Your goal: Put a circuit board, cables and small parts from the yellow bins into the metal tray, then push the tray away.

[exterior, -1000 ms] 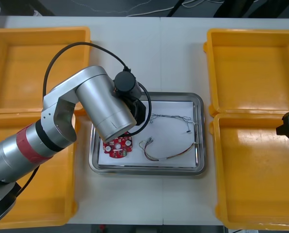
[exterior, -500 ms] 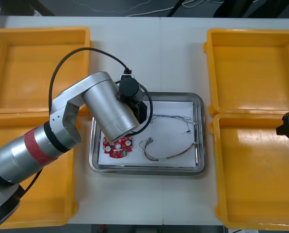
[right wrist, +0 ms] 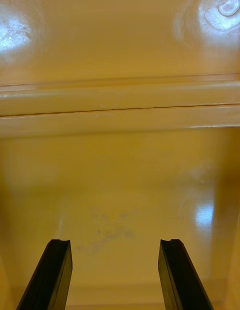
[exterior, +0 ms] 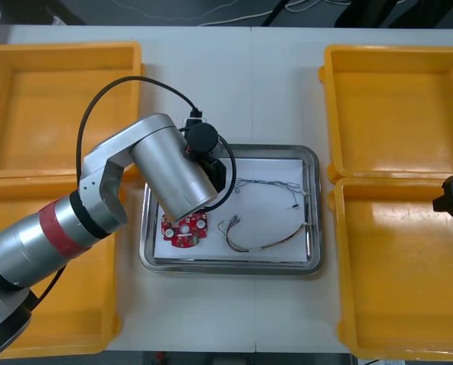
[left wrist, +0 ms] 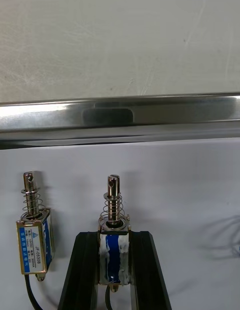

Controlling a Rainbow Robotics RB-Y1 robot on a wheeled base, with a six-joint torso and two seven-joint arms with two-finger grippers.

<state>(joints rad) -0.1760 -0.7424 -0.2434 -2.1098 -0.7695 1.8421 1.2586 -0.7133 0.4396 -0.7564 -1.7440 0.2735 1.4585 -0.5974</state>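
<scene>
the left pincer (left wrist: 114, 236) was over the far left corner of the metal tray (exterior: 230, 268), its black fingers (left wrist: 85, 270) clamped narrow on a small metal part (left wrist: 114, 250) with a spring and a blue label. a second small metal part (left wrist: 34, 240) lay on the white lining just beside one finger. the round red circuit board (exterior: 185, 230) sat at the tray's near left, with a red and yellow cable (exterior: 263, 245) and a thinner cable (exterior: 268, 183) to its right. the right pincer (right wrist: 115, 250) hung spread wide over the near right yellow bin (exterior: 340, 266).
</scene>
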